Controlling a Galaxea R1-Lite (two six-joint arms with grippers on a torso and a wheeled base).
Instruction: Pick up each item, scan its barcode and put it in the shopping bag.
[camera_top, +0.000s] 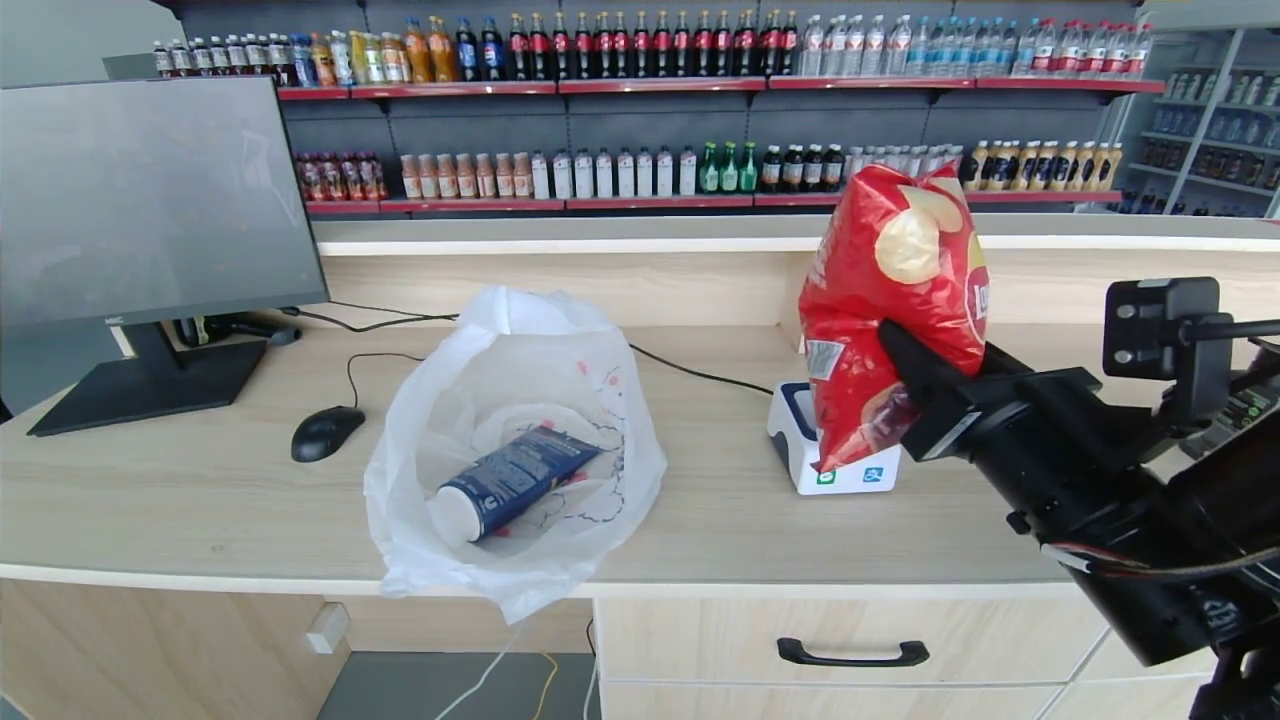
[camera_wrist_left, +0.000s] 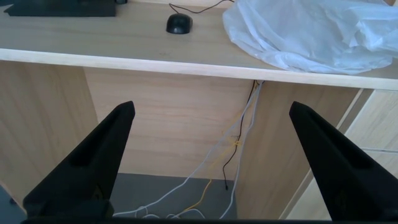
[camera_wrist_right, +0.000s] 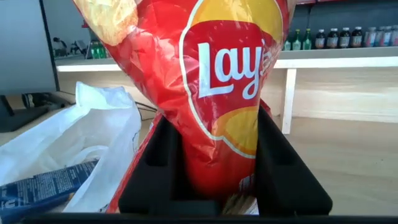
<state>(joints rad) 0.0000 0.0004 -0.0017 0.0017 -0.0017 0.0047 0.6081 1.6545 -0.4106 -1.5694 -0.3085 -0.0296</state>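
Right gripper (camera_top: 905, 365), clamped on chips (camera_top: 890, 280), holds them at the scanner (camera_top: 795, 455); bag (camera_top: 520, 330) drop likely next. Left gripper (camera_wrist_left: 211, 162) gapes empty.

The matte black right arm (camera_top: 1085, 480) is built of blocky housings and round joint sections. A square black bracket plate (camera_top: 1160, 322) with small screw holes sits on a thin rod. Below that plate, red and white cables (camera_top: 1075, 556) run along the arm. Ahead of the plate, the right gripper (camera_top: 900, 350) (camera_wrist_right: 214, 124) has 2 broad black fingers (camera_wrist_right: 155, 168) with stepped recesses. The left gripper (camera_wrist_left: 211, 106) has 2 black wedge-shaped fingers (camera_wrist_left: 93, 162) that taper to narrow tips.
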